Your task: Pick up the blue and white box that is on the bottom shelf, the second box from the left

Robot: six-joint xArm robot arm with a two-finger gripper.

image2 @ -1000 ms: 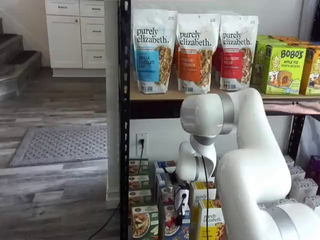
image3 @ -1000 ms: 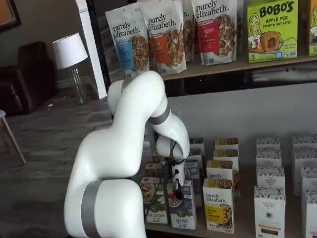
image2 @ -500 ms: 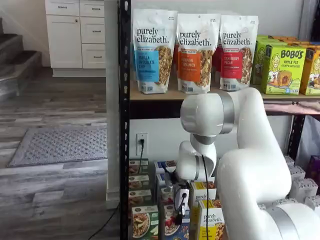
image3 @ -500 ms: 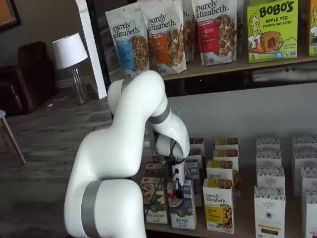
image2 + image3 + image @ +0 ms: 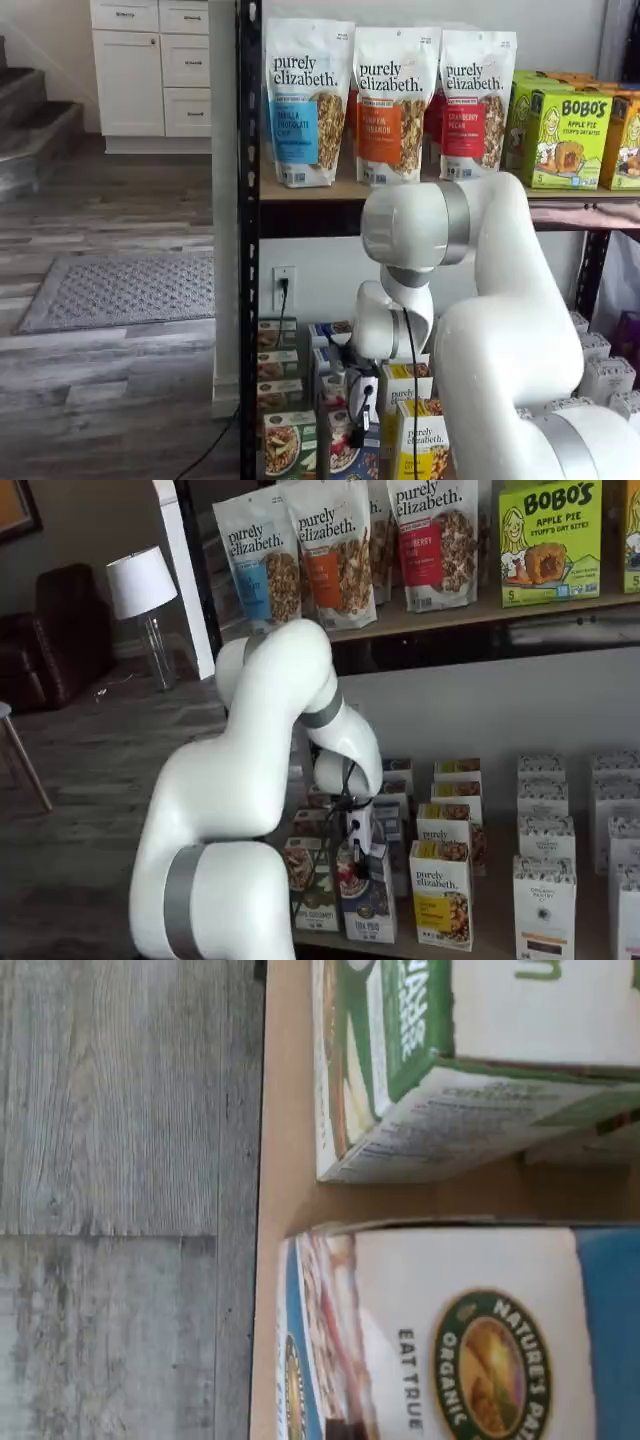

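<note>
Little has moved: fingers (image 5: 352,865), grip unreadable, are down at the upright blue and white box (image 5: 366,908)

Upper shelf: three "purely elizabeth" bags (image 5: 390,105) side by side, green Bobo's boxes (image 5: 560,135) at upper right. White cabinet (image 5: 150,65) at upper left, grey rug (image 5: 120,290) at left on wood floor (image 5: 120,1200). Lamp (image 5: 140,590) at upper left, dark sofa (image 5: 45,630) behind it. White cartons (image 5: 545,880) at lower right.
</note>
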